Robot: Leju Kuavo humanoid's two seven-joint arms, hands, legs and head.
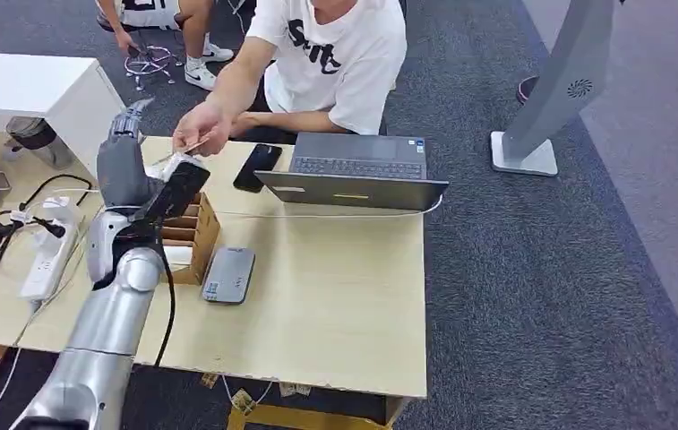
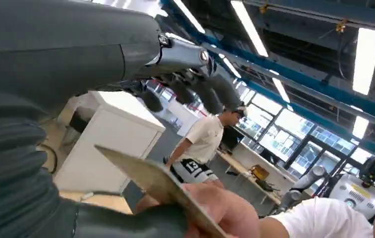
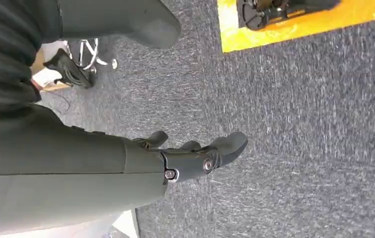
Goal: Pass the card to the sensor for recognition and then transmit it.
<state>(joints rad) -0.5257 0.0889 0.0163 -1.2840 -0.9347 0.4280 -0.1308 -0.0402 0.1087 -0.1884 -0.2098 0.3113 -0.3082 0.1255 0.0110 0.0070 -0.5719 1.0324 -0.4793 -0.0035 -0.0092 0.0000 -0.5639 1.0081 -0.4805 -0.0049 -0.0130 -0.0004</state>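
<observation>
A person's hand (image 1: 201, 128) pinches the thin tan card (image 1: 188, 148) over the table's far left part. My left hand (image 1: 124, 161) is raised beside it, fingers (image 1: 136, 111) pointing up and apart. In the left wrist view the card (image 2: 150, 177) sits between my thumb (image 2: 126, 223) and my dark fingers (image 2: 190, 89), which stay well off it, while the person's fingers (image 2: 225, 208) grip its end. The grey flat sensor (image 1: 229, 274) lies on the table next to a wooden slotted box (image 1: 196, 235). My right hand (image 3: 200, 153) hangs over grey carpet with nothing in it.
An open laptop (image 1: 362, 175) and a black phone (image 1: 256, 167) lie at the table's far side in front of the seated person (image 1: 335, 54). A power strip (image 1: 47, 255) and cables sit at the left. A white cabinet (image 1: 30, 85) and a grey stand (image 1: 554, 98) flank the table.
</observation>
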